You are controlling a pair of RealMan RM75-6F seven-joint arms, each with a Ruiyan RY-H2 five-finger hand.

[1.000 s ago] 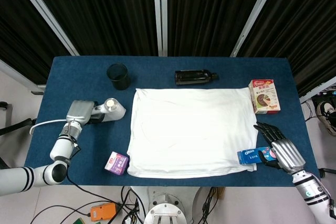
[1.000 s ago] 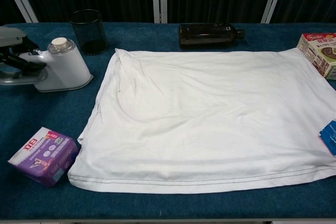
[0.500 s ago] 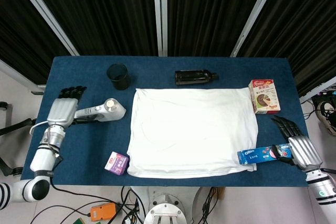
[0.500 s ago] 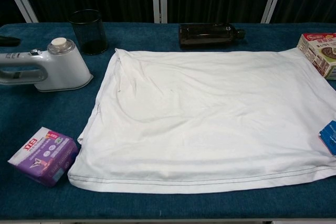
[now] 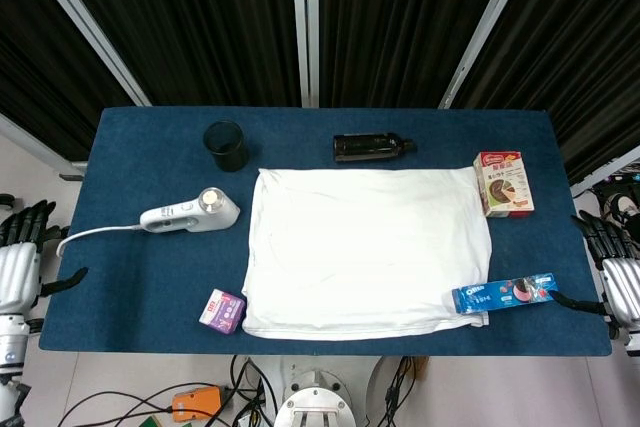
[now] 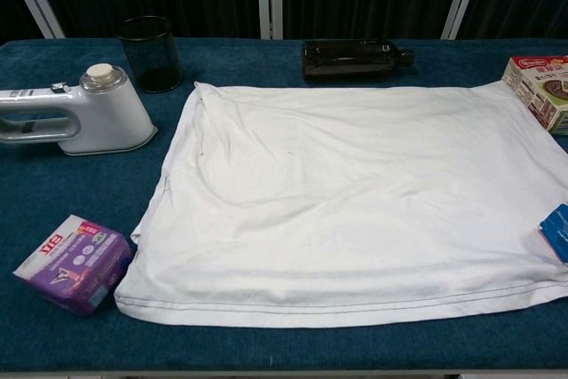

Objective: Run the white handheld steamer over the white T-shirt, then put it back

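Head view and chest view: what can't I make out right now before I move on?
- Left hand: cut by the head view's left edge; absent from the chest view.
- Right hand: cut by the head view's right edge.
- Steamer: handle end cut by the chest view's left edge; soleplate faces down, hidden.
- Blue Oreo pack: mostly beyond the chest view's right edge.
- Purple packet: print too small to read.
- T-shirt: underside hidden.
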